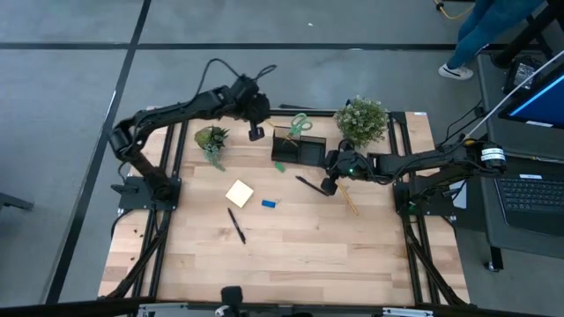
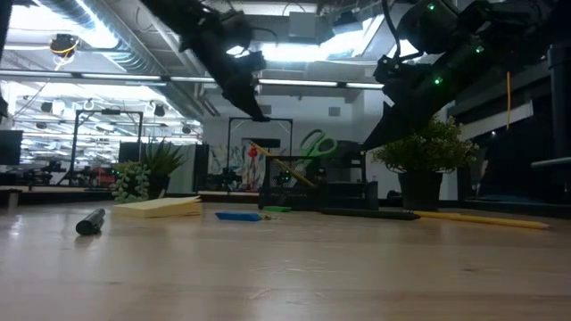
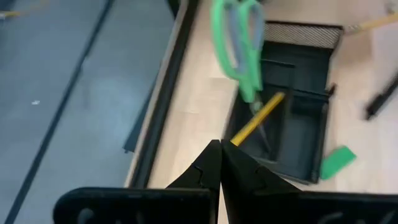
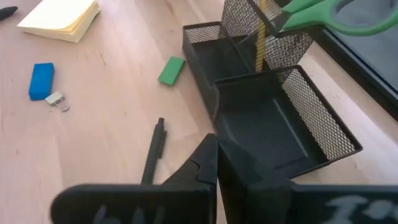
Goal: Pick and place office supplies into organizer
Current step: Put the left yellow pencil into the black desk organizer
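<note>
Nearest the low camera, a black pen (image 2: 89, 221) lies on the pale wood tabletop (image 1: 300, 255), with the yellow sticky-note pad (image 1: 239, 193) just behind it and the blue eraser (image 1: 269, 203) beside that. Next out, a second black pen (image 4: 153, 151) lies right under my right gripper (image 1: 328, 187), jaws closed on nothing, and a pencil (image 1: 350, 199) lies next to it. A green eraser (image 4: 171, 70) sits just outside the organizer (image 1: 297, 148), and a tiny binder clip (image 4: 57, 101) waits by the blue eraser. In the organizer itself, the green-handled scissors (image 3: 239, 46) and one yellow pencil (image 3: 257, 117) are standing in the tall section; the low tray is empty. So I'd call that two in, six or so to go. My left gripper (image 1: 256, 133) hovers just beside the organizer, jaws shut and empty. Farther back, two potted plants (image 1: 361, 120) flank the box. Beyond: grey floor, a laptop (image 1: 533, 189), a person's legs (image 1: 480, 31), and ceiling lights.
</note>
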